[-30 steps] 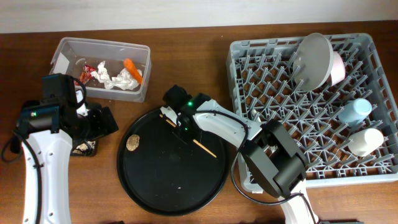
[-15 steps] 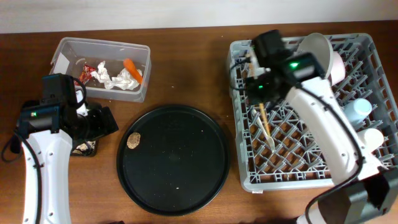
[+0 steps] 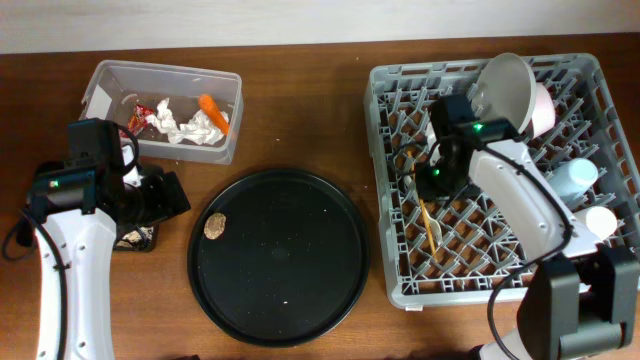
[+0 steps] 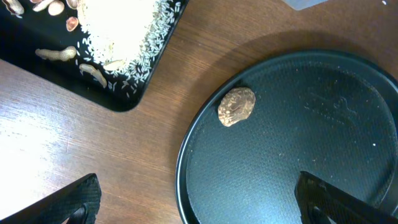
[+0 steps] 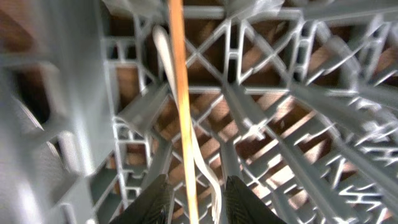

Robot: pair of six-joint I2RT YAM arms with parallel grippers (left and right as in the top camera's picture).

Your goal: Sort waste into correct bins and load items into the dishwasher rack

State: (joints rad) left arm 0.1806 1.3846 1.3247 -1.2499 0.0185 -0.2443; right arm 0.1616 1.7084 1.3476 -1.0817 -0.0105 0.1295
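Thin wooden stick point(image 3: 429, 225): lay in dishwasher rack point(image 3: 470, 290) between right gripper's point(image 5: 198, 190) parted fingers, ungripped; left gripper point(image 4: 199, 198) spread wide, holding nothing.

even light (right wrist view blurred)

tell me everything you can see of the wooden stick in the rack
The thin wooden stick is straight, slim and pale tan, bare wood by its look. It lies low among the pegs in the left part of the grey dishwasher rack, crossing over the white plastic fork. The right hand is above its middle, fingers apart either side of it.
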